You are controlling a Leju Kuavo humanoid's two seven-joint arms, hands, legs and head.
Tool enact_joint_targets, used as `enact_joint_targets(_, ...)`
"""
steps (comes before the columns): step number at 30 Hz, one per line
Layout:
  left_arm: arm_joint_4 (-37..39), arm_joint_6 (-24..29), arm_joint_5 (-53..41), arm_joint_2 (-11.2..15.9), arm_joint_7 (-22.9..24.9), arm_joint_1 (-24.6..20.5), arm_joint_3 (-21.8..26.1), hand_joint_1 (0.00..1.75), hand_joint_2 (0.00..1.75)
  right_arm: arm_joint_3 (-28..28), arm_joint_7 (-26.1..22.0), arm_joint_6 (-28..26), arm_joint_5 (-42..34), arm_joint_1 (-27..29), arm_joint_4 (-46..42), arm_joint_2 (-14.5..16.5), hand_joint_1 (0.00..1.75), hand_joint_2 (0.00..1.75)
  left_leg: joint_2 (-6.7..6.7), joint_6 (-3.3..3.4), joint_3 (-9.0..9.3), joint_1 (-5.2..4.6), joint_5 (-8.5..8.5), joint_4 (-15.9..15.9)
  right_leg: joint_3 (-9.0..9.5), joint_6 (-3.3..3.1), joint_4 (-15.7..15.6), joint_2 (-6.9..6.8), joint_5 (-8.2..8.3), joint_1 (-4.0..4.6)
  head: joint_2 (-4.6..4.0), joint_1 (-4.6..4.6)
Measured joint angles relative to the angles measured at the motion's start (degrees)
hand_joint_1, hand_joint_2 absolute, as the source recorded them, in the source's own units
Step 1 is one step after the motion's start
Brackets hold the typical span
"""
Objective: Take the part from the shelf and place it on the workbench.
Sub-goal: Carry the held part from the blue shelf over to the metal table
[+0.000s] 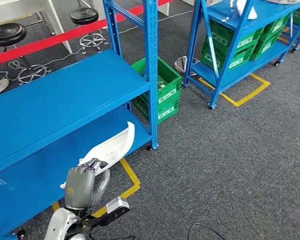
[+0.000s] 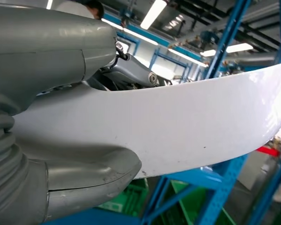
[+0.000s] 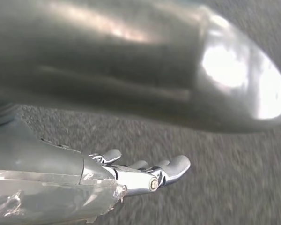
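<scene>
The part (image 1: 112, 146) is a long, curved white plastic piece with an upturned far end. My left hand (image 1: 82, 184) grips its near end and holds it above the lower blue shelf (image 1: 24, 185) and the shelf's front corner. In the left wrist view the white part (image 2: 174, 126) runs between the thick grey thumb (image 2: 93, 180) and the darker fingers (image 2: 132, 70). My right hand (image 3: 142, 173) hangs over grey carpet with its fingers apart and nothing in it.
The blue shelf unit (image 1: 58, 95) stands at the left with an upright post (image 1: 152, 70). A green crate (image 1: 161, 90) sits on the floor behind the post. A second blue rack (image 1: 239, 55) with green crates stands at the back right. Yellow floor tape (image 1: 131, 177) marks the carpet (image 1: 224, 175).
</scene>
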Motion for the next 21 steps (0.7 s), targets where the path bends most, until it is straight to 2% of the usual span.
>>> enact_joint_targets(1,1.05,0.09,0.36,-0.19,-0.28,-0.49,-0.02,1.75,1.75,-0.29,0.39,-0.37,-0.03,0.04,0.01,-0.13,0.0,0.0,-0.79,0.0,-0.96,0.0,-2.46,3.72,-0.94,-0.1,0.03,0.71,0.79,0.04,0.0,-0.03)
enact_joint_targets(2,2.17,0.13,0.58,-0.4,-0.46,-0.98,-0.03,1.75,1.75,-0.61,0.73,-0.62,-0.03,0.14,0.02,-0.21,0.0,0.0,-1.18,0.1,-1.45,-0.03,-3.76,6.68,-1.95,-0.1,0.07,1.46,1.56,0.09,0.0,-0.06)
enact_joint_targets(3,3.23,0.17,0.68,-0.62,-0.6,-1.41,-0.04,1.75,1.75,-0.9,0.99,-0.8,-0.04,0.29,0.05,-0.26,0.0,0.0,-1.41,0.29,-1.17,-0.06,-3.79,8.09,-2.92,-0.03,0.09,2.22,2.3,0.14,0.0,-0.04)
enact_joint_targets(4,4.11,0.22,0.75,-0.79,-0.7,-1.76,-0.05,1.75,1.75,-1.18,1.21,-0.94,-0.04,0.44,0.08,-0.29,0.0,0.0,-1.62,0.54,0.06,-0.09,-2.7,7.49,-3.81,0.06,0.11,2.99,3.02,0.17,0.0,-0.04)
enact_joint_targets(5,4.87,0.32,0.75,-0.93,-0.79,-2.08,-0.05,1.75,1.75,-1.5,1.41,-1.09,-0.04,0.54,0.11,-0.29,0.0,0.0,-2.05,0.82,2.23,-0.1,-1.07,4.96,-4.64,0.18,0.11,3.77,3.73,0.17,0.0,-0.02)
enact_joint_targets(6,5.49,0.46,0.75,-1.05,-0.85,-2.43,-0.05,1.75,1.75,-1.81,1.62,-1.24,-0.04,0.58,0.15,-0.29,0.0,0.0,-3.13,1.13,4.98,-0.07,0.22,1.24,-5.38,0.36,0.12,4.53,4.44,0.13,0.0,-0.01)
enact_joint_targets(7,6.01,0.63,0.74,-1.16,-0.89,-2.74,-0.05,1.75,1.75,-2.1,1.82,-1.4,-0.04,0.56,0.18,-0.3,0.0,0.0,-4.48,1.43,7.74,0.02,0.78,-2.94,-6.06,0.61,0.17,5.25,5.13,0.17,0.0,0.01)
enact_joint_targets(8,6.48,0.81,0.73,-1.25,-0.92,-3.01,-0.06,1.75,1.75,-2.37,2.0,-1.52,-0.05,0.56,0.21,-0.31,0.0,0.0,-5.68,1.59,9.68,0.06,0.83,-6.15,-6.58,0.91,0.12,5.93,5.86,0.19,0.01,0.05)
enact_joint_targets(9,6.91,0.96,0.71,-1.31,-0.95,-3.22,-0.06,1.75,1.75,-2.6,2.17,-1.63,-0.07,0.63,0.25,-0.32,0.0,0.0,-6.46,1.74,10.7,0.06,0.57,-8.09,-6.94,1.27,-0.06,6.54,6.61,0.18,0.01,0.04)
enact_joint_targets(10,7.31,1.08,0.69,-1.37,-1.02,-3.36,-0.06,1.75,1.75,-2.87,2.38,-1.76,-0.08,0.79,0.32,-0.33,0.0,0.0,-6.4,1.9,10.88,0.0,0.56,-8.88,-7.2,1.66,-0.37,7.15,7.39,0.2,0.01,0.05)
enact_joint_targets(11,7.67,1.21,0.72,-1.45,-1.23,-3.51,-0.05,1.75,1.75,-3.16,2.72,-1.97,-0.08,1.02,0.42,-0.4,0.0,0.0,-5.76,2.11,10.43,0.04,1.01,-8.81,-7.42,2.02,-0.72,7.63,8.09,0.09,0.01,0.0)
enact_joint_targets(12,7.99,1.34,0.77,-1.55,-1.6,-3.72,-0.05,1.75,1.75,-3.43,3.16,-2.3,-0.08,1.24,0.58,-0.4,0.0,0.0,-5.08,2.52,9.99,0.11,1.55,-8.82,-7.82,2.34,-0.69,7.27,7.93,0.13,0.01,0.01)
enact_joint_targets(13,8.24,1.48,0.86,-1.68,-2.08,-3.92,-0.05,1.75,1.75,-3.65,3.69,-2.67,-0.23,1.4,0.74,-0.4,0.0,0.0,-4.37,2.96,9.47,0.16,2.18,-8.87,-8.44,2.61,0.29,6.26,6.62,0.21,0.01,0.22)
enact_joint_targets(14,8.46,1.6,0.97,-1.79,-2.54,-4.12,-0.04,1.75,1.75,-3.79,4.14,-2.99,-0.52,1.41,0.86,-0.4,0.0,0.0,-3.6,3.31,8.82,0.2,2.82,-8.93,-9.33,2.81,2.61,4.81,4.18,0.26,0.01,0.39)
enact_joint_targets(15,8.66,1.68,1.04,-1.85,-2.85,-4.26,-0.02,1.75,1.75,-3.85,4.44,-3.23,-0.9,1.34,0.98,-0.33,0.0,0.0,-2.89,3.55,8.14,0.04,3.41,-8.9,-10.39,2.99,6.21,3.2,1.01,0.33,0.01,0.62)
enact_joint_targets(16,8.85,1.74,1.13,-1.89,-3.0,-4.31,0.02,1.75,1.75,-3.88,4.6,-3.36,-1.28,1.24,1.05,-0.33,0.0,0.0,-2.08,3.68,7.44,-0.11,4.0,-8.87,-11.4,3.16,10.54,2.19,-1.82,0.29,0.0,0.78)
enact_joint_targets(17,9.05,1.75,1.2,-1.89,-3.03,-4.35,0.06,1.75,1.75,-3.91,4.67,-3.42,-1.51,1.15,1.14,-0.32,0.0,0.0,-1.23,3.71,6.7,-0.22,4.56,-8.83,-12.02,3.3,14.43,1.67,-3.54,0.23,0.0,0.78)
enact_joint_targets(18,9.25,1.75,1.26,-1.89,-3.03,-4.38,0.09,1.75,1.75,-3.97,4.69,-3.49,-1.6,1.13,1.22,-0.32,0.0,0.0,-0.42,3.7,5.98,-0.31,5.11,-8.8,-11.93,3.38,16.93,1.41,-3.93,0.19,0.0,0.79)
enact_joint_targets(19,9.43,1.75,1.33,-1.89,-3.03,-4.42,0.1,1.75,1.75,-4.06,4.7,-3.55,-1.6,1.16,1.3,-0.32,0.0,0.0,0.36,3.66,5.26,-0.36,5.62,-8.78,-10.8,3.4,17.34,1.24,-3.17,0.17,0.0,0.8)
enact_joint_targets(20,9.59,1.76,1.36,-1.9,-3.04,-4.49,0.1,1.75,1.75,-4.16,4.71,-3.59,-1.61,1.19,1.34,-0.32,0.0,0.0,1.08,3.58,4.59,-0.42,6.13,-8.76,-8.43,3.33,15.31,0.89,-1.85,0.19,0.0,0.81)
enact_joint_targets(21,9.71,1.76,1.38,-1.94,-3.04,-4.56,0.1,1.75,1.75,-4.26,4.73,-3.62,-1.62,1.18,1.37,-0.32,0.0,0.0,1.71,3.43,4.06,-0.49,6.59,-8.71,-4.98,3.18,11.36,-0.11,-0.89,0.26,0.0,0.81)
